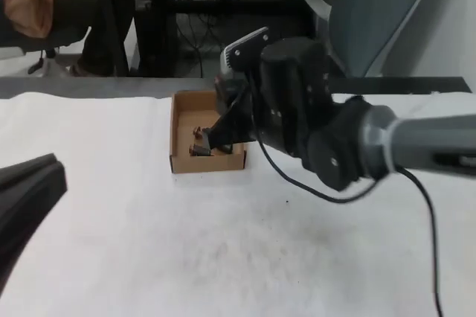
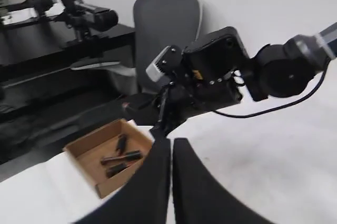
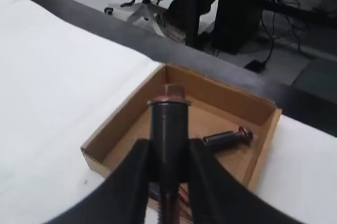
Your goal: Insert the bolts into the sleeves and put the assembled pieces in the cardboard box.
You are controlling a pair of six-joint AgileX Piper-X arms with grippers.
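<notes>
White cloth covers the bench, bare at the near side, where the left gripper (image 2: 171,143) sits low at the near left corner with its two fingers pressed together on nothing. Farther in, over the middle of the bench, the right gripper (image 3: 168,148) pinches a dark sleeve (image 3: 168,124) across its round body, and the flanged head of a bolt (image 3: 168,93) pokes out of the sleeve's far end. This piece hangs above the near part of the cardboard box (image 1: 208,162), not yet set down. It looks like stiff metal, small but dense. Its smooth round wall would likely slip or roll in a loose hold, and the bolt might slide out if it were tipped head-down, so a firm grip at the sleeve's middle seems right. The left wrist view looks in from the side and shows three finished pieces (image 2: 121,157) lying on the box floor. The right wrist view shows one of them plainly, while its own fingers hide the rest. In the high view the arm covers part of the box. Beyond the bench stands a grey chair (image 2: 166,19).
</notes>
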